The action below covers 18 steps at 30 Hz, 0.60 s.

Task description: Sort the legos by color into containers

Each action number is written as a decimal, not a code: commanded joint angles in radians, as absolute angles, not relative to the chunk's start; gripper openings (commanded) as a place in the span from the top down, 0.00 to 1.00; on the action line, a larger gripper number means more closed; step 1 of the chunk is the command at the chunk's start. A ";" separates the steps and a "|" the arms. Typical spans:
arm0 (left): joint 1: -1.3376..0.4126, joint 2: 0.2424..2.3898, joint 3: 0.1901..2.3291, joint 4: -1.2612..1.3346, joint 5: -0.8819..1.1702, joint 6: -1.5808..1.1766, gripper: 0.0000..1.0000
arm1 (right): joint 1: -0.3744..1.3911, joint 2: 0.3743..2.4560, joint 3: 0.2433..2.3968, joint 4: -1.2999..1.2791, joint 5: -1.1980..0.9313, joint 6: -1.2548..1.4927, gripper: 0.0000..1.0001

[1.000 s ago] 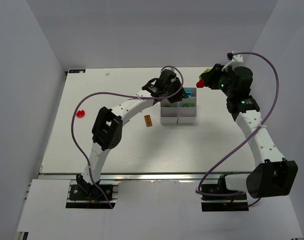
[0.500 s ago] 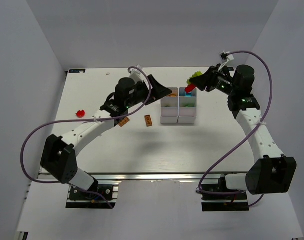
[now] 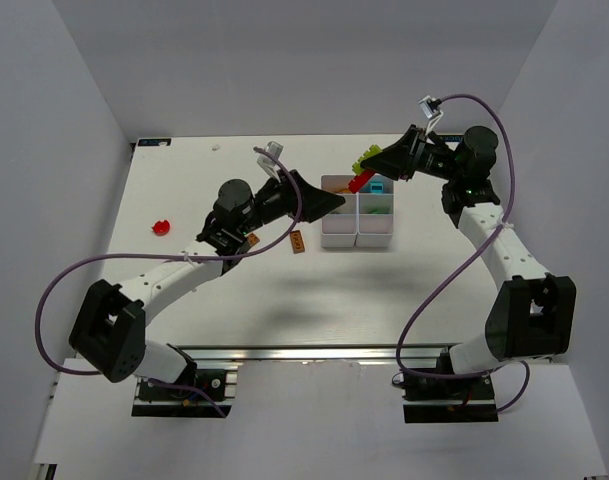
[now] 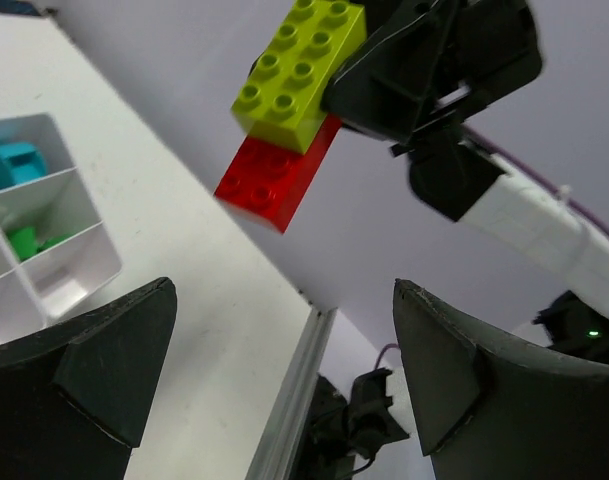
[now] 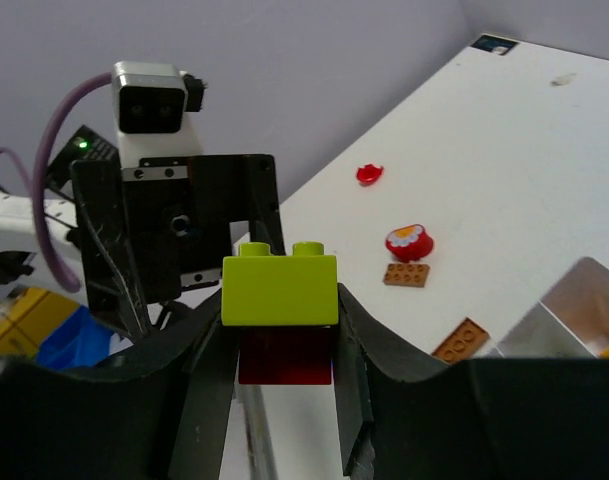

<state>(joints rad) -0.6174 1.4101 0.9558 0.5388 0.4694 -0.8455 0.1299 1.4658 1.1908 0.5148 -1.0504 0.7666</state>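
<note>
Red piece [image 3: 162, 226] and orange brick [image 3: 297, 241] are seen unsorted on the table [image 3: 314, 300]. The left gripper [image 3: 332, 199] is spread wide, empty, beside the tray [image 3: 356, 238], where a teal piece [image 4: 12, 162] and green pieces [image 4: 29, 242] are lodged. A lime-and-red stack [image 4: 284, 130] is pinched by the right gripper [image 5: 280, 330] above it.

No legible text, labels or numbers anywhere.

The light is bright and even. Soft gray shadows lie on the white counter [image 3: 384, 300]. The background of both wrist pictures looks blurry.
</note>
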 commanded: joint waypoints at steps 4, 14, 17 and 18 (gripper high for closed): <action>-0.620 1.449 0.948 0.832 0.526 -0.968 0.02 | 0.153 1.457 1.160 0.823 -1.126 1.020 1.00; -0.620 1.589 1.020 1.003 0.587 -1.123 0.07 | 0.181 1.463 1.137 0.963 -1.118 1.140 1.00; -0.620 1.598 1.023 1.028 0.591 -1.140 0.09 | 0.187 1.466 1.134 0.962 -1.117 1.141 1.00; -0.620 1.600 1.025 1.031 0.592 -1.146 0.09 | 0.190 1.468 1.132 0.960 -1.115 1.138 1.00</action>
